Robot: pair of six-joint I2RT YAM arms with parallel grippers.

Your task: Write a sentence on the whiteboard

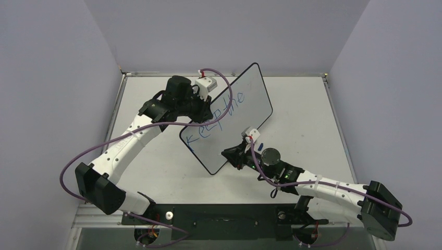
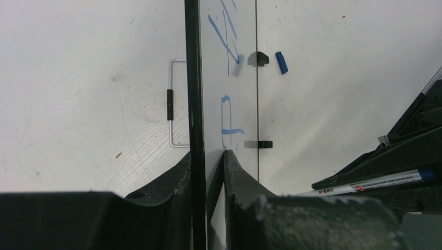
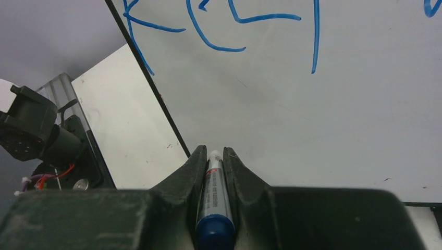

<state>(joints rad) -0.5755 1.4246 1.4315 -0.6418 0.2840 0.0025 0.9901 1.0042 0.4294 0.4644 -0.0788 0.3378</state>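
I am watching the whiteboard (image 1: 255,109) standing tilted near the middle of the counter (image 1: 312,120), its long side running from about 7 o'clock to 1 o'clock in the overhead view. The left fingers (image 2: 207,154) are pinching its 10 o'clock edge, nearly closed, with one finger on each face of the black rim, so the board is being braced for writing. The right fingers (image 3: 213,150) are squeezing the marker (image 3: 212,192) tight, its blue end toward the wrist. Its tip is pointing at the blank lower part of the board, down by the 5 o'clock edge. Whether the tip is touching the surface I cannot tell. The marker's blue cap (image 1: 260,144) is lying on the counter near the right wrist, toward 2 o'clock from those fingers.

The sentence (image 1: 216,120) is reading "Keep the" in blue, slanting up across the upper part of the board. That is only two words, so I am judging it an opening, not a finished thought. Below the writing a wide band of white is going unused, and that is where the marker is aiming. I am reckoning the job short of halfway: the board is gripped, the cap is off and the first line is down. The remaining words, likely on a second line, are what I am lining up for next
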